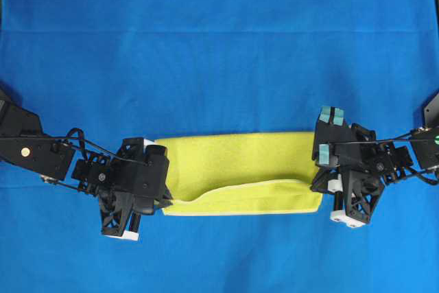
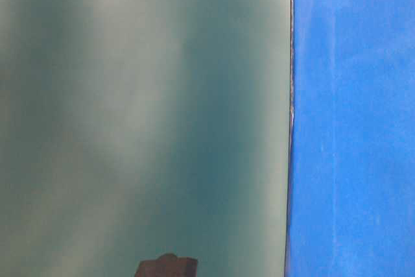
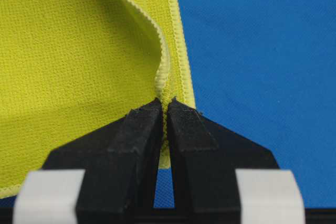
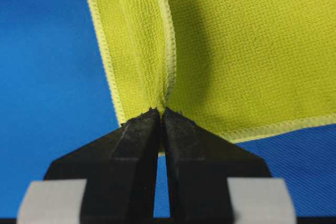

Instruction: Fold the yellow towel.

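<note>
Overhead exterior view: the bright yellow microfibre towel [image 1: 240, 169] lies near the middle of the blue table cloth [image 1: 219, 46], already doubled into a long band running left to right. Its upper layer stops short of the lower hem along the near edge, leaving a paler strip exposed. The left gripper [image 1: 167, 204] sits at the band's left end and the right gripper [image 1: 319, 184] at its right end, each at the near corner. Judgement: the two ends are held so that the upper layer can be carried evenly, keeping the hems parallel; the first fold appears close to complete.

Table-level exterior view: only a blurred grey-green surface, a strip of blue cloth at the right and a dark object at the bottom edge, left of centre, show. No towel and no gripper can be made out here.

Left wrist view: the black fingers [image 3: 139, 129] of the left gripper are brought together on the stitched hem of the towel, the folded edge rising from between their tips. The pinch sits right at the hem, which I judge gives a secure hold on thin fabric without bunching the body of the cloth.

Right wrist view: the right gripper's black fingers [image 4: 142, 129] are likewise clamped on the towel's hem, a raised ridge of cloth running away from the tips, with a second layer lying flat beside it.

Containers: none appear in any view.
</note>
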Motion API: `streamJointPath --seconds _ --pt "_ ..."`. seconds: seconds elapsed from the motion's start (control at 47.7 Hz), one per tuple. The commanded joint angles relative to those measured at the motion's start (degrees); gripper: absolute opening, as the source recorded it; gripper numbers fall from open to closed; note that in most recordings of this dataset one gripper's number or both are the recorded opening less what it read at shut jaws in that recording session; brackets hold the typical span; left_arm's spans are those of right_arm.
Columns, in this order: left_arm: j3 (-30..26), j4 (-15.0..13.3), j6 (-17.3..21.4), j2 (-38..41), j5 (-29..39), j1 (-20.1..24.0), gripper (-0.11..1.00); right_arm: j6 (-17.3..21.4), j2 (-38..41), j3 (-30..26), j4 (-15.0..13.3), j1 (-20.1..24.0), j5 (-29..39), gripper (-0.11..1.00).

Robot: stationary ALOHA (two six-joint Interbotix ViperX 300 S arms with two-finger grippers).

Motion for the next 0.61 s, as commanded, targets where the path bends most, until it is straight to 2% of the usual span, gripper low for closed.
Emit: streamJointPath --seconds 0.0,0.084,0.126,0.272,0.314,0.482,0.587 --pt "-1.05 -0.09 0.09 -0.79 -0.35 -0.26 0.05 0.09 -0.18 -1.32 0.09 0.44 -0.79 0.03" --pt "-1.05 -0.09 0.09 -0.97 -0.35 -0.26 0.17 0.09 0.18 -1.93 0.09 1.23 -1.05 0.04" --pt "-1.05 -0.09 0.09 -1.23 -0.18 -0.26 0.27 0.18 0.44 -2.29 0.09 1.85 -1.32 0.09" --pt "-1.32 -0.09 0.62 -3.08 0.44 -0.97 0.48 0.26 0.88 -3.34 0.53 4.04 -1.76 0.52" --pt "-1.32 -0.09 0.88 -3.69 0.62 -1.05 0.51 0.26 0.79 -3.34 0.79 4.04 -1.76 0.59" --pt "-1.05 0.0 1.67 -5.36 2.29 0.35 0.5 0.09 -0.26 -2.64 0.35 2.11 -0.26 0.46" --pt "-0.97 0.0 3.25 -5.54 3.34 2.99 0.5 0.0 -1.14 -1.93 -1.14 -1.85 0.88 0.48"
